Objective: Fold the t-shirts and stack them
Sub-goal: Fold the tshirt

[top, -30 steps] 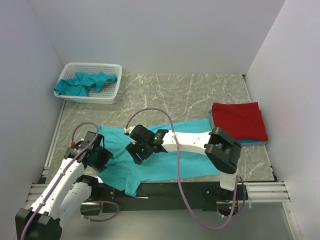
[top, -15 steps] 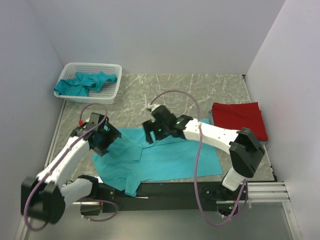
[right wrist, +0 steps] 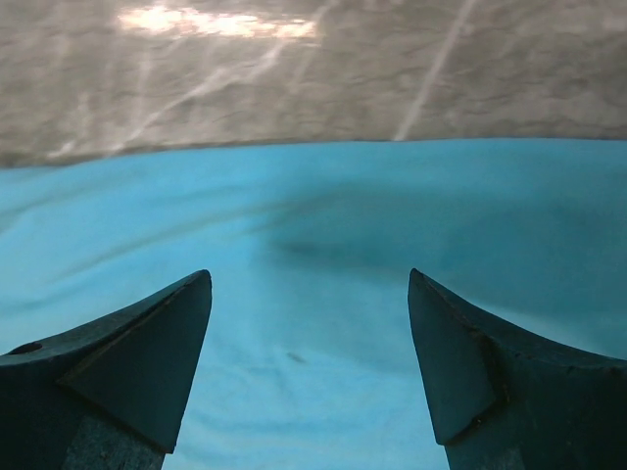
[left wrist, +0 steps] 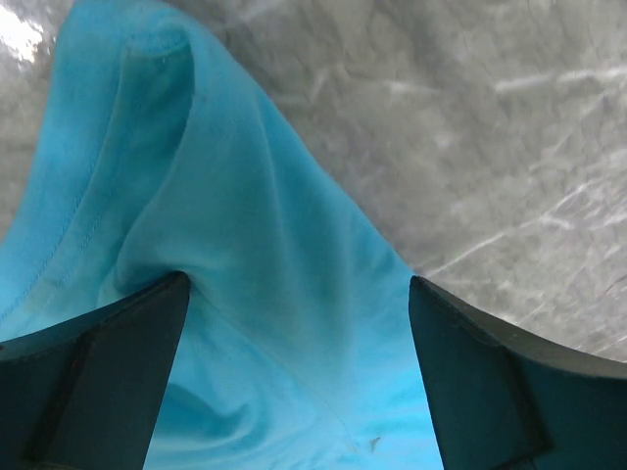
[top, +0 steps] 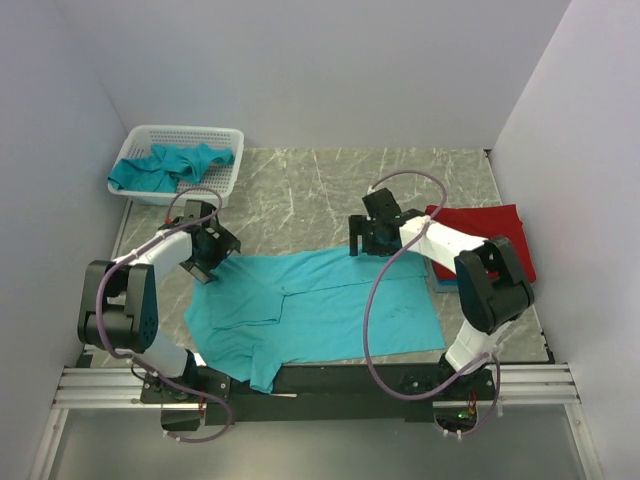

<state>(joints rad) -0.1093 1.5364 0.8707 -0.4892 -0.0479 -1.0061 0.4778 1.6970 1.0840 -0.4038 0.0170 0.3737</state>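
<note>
Marble-patterned grey counter (top: 330, 190) filled the floor of the white-walled cell, and the biggest thing lying on it was a teal t-shirt (top: 330, 315), spread mostly flat across the near half, with one sleeve hanging over the near edge by the arm bases. At the far left corner stood a white mesh basket (top: 180, 197) with more teal t-shirts (top: 165, 167) crumpled inside, one draped over its left rim. On the right side of the counter a red t-shirt (top: 485, 240) lay folded into a flat rectangle, and a sliver of blue cloth (top: 442, 284) showed under its near left corner. The right arm partly crossed that stack. The left hand (top: 208, 262) sat at the far left corner of the spread shirt. In its wrist view, the left hand (left wrist: 294, 284) was released, with its two dark fingers (left wrist: 98, 382) wide apart and a raised fold of the teal t-shirt (left wrist: 284, 372) bunched between them. The cloth touched the inner face of the left finger, with bare counter showing beyond. The right hand (top: 365, 240) was at the shirt's far edge, near the red stack. Its own camera showed the right hand (right wrist: 309, 279) released too, its fingers (right wrist: 470, 372) spread over smooth teal cloth (right wrist: 313, 392). The shirt's straight edge ran just ahead of the fingertips, with grey counter beyond it.
</note>
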